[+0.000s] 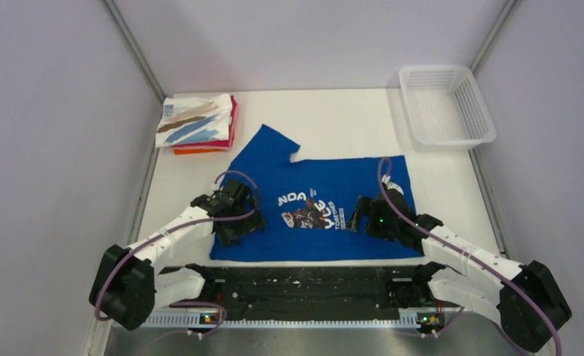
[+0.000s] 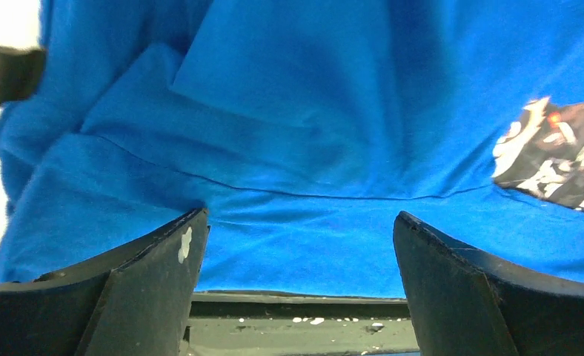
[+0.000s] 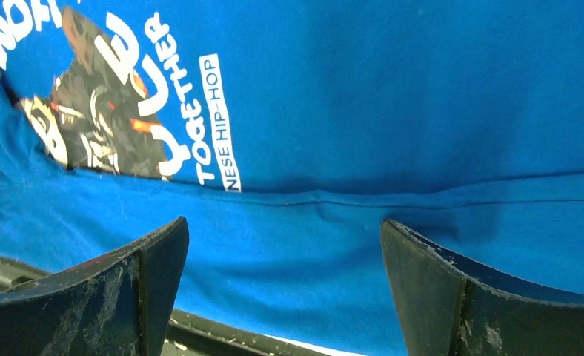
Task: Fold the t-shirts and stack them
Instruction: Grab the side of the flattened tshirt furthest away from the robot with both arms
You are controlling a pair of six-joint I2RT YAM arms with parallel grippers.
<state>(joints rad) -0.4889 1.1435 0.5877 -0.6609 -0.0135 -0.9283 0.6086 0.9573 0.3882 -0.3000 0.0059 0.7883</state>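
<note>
The royal blue t-shirt (image 1: 333,185) lies spread on the table, print up; its panda print (image 1: 309,213) shows at its middle. My left gripper (image 1: 235,222) is open over the shirt's left part; in the left wrist view (image 2: 298,230) the blue cloth (image 2: 311,111) lies between and beyond the jaws. My right gripper (image 1: 368,216) is open over the shirt's right part; it also shows in the right wrist view (image 3: 283,231) above the cloth (image 3: 422,89), beside the print (image 3: 111,111). A folded stack sits at the back left: the white streaked shirt (image 1: 194,120) on top of red and orange ones (image 1: 204,149).
A white plastic mesh basket (image 1: 445,105) stands at the back right. The black base rail (image 1: 304,285) runs along the near edge, just below the shirt's hem. Grey walls close the left, right and back sides.
</note>
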